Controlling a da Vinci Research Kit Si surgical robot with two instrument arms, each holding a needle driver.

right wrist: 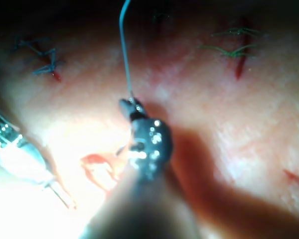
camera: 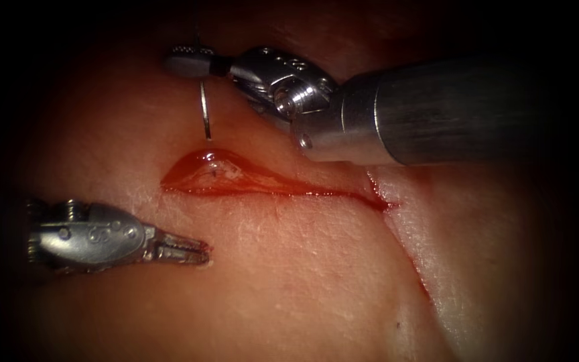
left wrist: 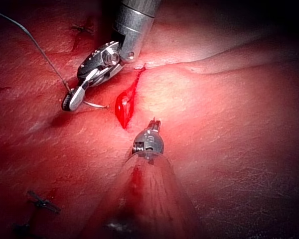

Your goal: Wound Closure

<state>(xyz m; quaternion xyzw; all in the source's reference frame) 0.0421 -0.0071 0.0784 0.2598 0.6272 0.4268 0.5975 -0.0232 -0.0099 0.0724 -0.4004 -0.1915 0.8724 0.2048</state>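
Tissue [camera: 289,281]: the pork belly I work on; its cut [camera: 283,184] runs left to right across the endoscope view, widest at its left end.
Fluid [camera: 222,171]: a red pool that fills the wide left end of the cut.
Right tool [camera: 192,64]: my right arm's jaws are closed on the needle near its thread end, above the cut's left end.
Left tool [camera: 185,250]: below the cut and left of the pool, apart from needle and thread; jaws close together, holding nothing that I can see.
Needle [camera: 205,110]: its long axis hangs straight down from the right jaws; the point sits just above the pool's far edge. I cannot tell whether it touches the tissue.
Thread [left wrist: 37,47]: trails from the held end of the needle, away from the cut.
Nearer arm: the right, by my judgement; the left tool lies on the cut's opposite side.
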